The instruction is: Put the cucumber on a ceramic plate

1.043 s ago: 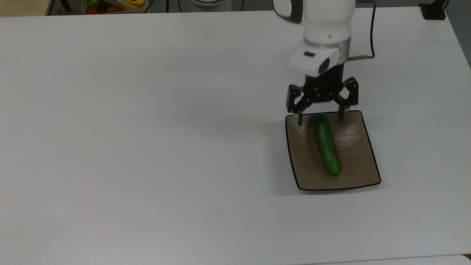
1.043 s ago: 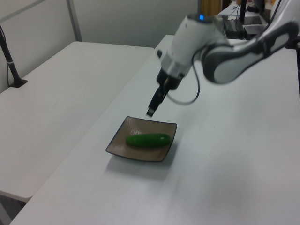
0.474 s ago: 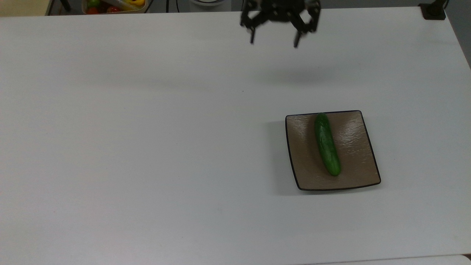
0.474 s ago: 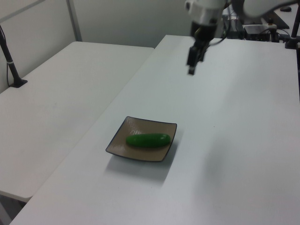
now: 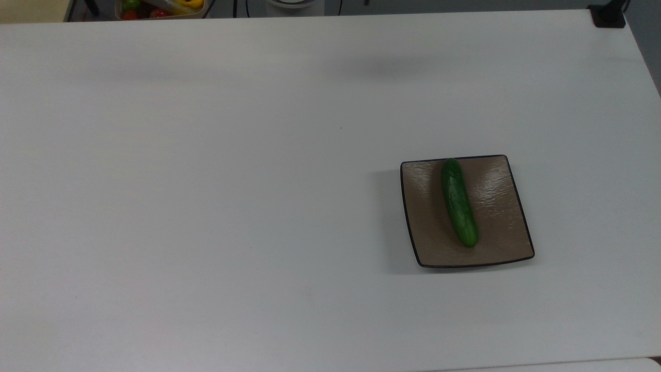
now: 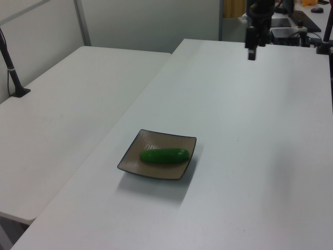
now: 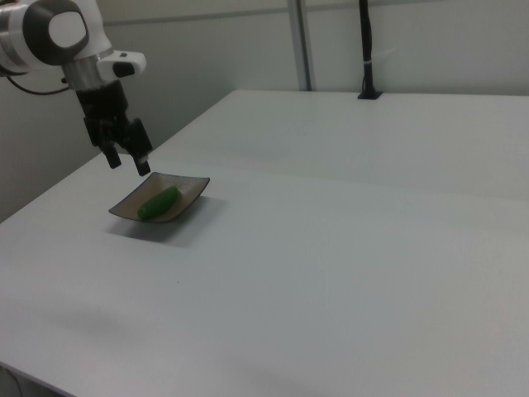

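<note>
The dark green cucumber [image 5: 458,201] lies lengthwise on the square brown ceramic plate [image 5: 496,206] at the top view's right, with nothing touching it. In the left view the cucumber [image 6: 164,155] rests across the plate [image 6: 156,141], and my gripper [image 6: 252,54] hangs far off over the table's far end, well apart from both. In the right view the gripper [image 7: 131,168] stands open and empty, high over the table and well away from the plate [image 7: 188,188] with the cucumber [image 7: 159,203] on it.
A container of colourful vegetables [image 5: 160,8] sits past the table's far edge at the top view's upper left. A black clamp [image 5: 609,15] holds the far right corner. A second table [image 6: 62,104] with a black post [image 6: 13,73] adjoins in the left view.
The open gripper has risen from the plate's far edge and drawn back across the table, leaving the top view. Cucumber and plate have not moved.
</note>
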{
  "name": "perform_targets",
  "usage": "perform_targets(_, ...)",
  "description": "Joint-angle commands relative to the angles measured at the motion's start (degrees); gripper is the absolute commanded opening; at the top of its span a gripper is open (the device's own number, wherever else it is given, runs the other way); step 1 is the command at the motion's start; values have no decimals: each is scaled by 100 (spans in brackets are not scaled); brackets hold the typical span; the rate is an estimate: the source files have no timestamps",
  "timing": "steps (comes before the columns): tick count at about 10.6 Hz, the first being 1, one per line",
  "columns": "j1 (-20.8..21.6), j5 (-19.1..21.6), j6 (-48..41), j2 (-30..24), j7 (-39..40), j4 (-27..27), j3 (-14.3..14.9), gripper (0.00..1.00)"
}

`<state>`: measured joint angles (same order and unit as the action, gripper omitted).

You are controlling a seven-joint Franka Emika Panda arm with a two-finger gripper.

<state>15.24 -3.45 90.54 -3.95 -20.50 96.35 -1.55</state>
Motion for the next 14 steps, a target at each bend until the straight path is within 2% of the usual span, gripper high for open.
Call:
perform_targets(1,58,221,7,-396,204,561,480,100)
perform_targets(3,32,239,138,-300,807,500,585,100)
perform_targets(5,-64,440,847,-125,1520,499,673,100)
perform_targets(7,-283,476,1349,34,2100,490,674,100)
perform_targets(14,-381,573,1554,149,2218,420,648,100)
